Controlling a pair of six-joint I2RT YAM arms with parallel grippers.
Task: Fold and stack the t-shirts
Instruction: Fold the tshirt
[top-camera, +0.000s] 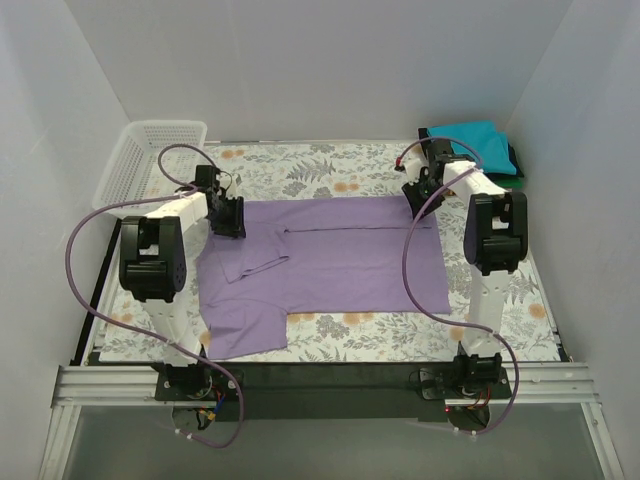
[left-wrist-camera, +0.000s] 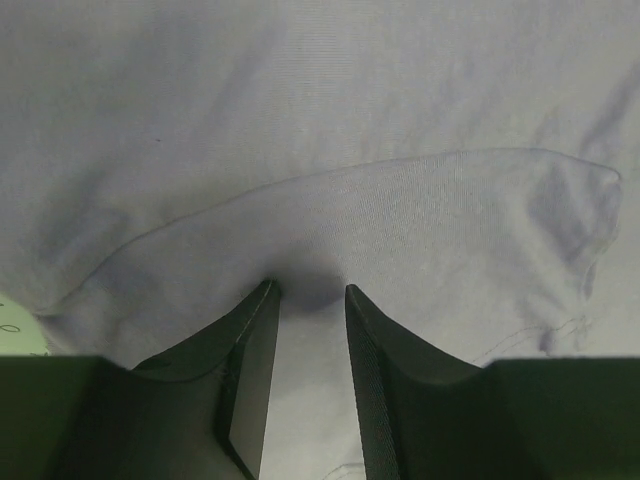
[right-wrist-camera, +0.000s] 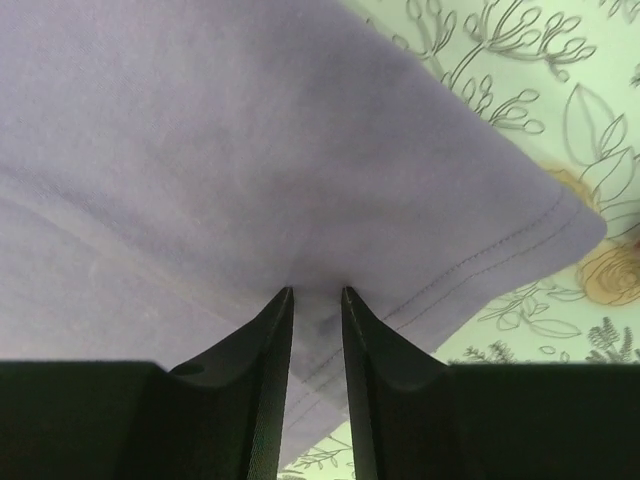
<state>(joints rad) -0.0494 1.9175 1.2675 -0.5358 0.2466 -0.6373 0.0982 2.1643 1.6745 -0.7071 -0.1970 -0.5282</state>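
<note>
The purple shirt (top-camera: 340, 265) lay spread flat across the middle of the flowered tablecloth (top-camera: 300, 165), with one sleeve folded in over its body. My left gripper (left-wrist-camera: 307, 300) was partly open, over a fold at the shirt's far left edge. My right gripper (right-wrist-camera: 315, 300) was partly open at its far right corner. Behind it, a folded teal shirt (top-camera: 470, 138) sat on a dark green shirt (top-camera: 516, 165). A white basket (top-camera: 140, 160) stood at the far left.

You have bright, even light from above with soft shadows. In your wrist views the dark fingers (left-wrist-camera: 250, 380) at six o'clock are sharp.
</note>
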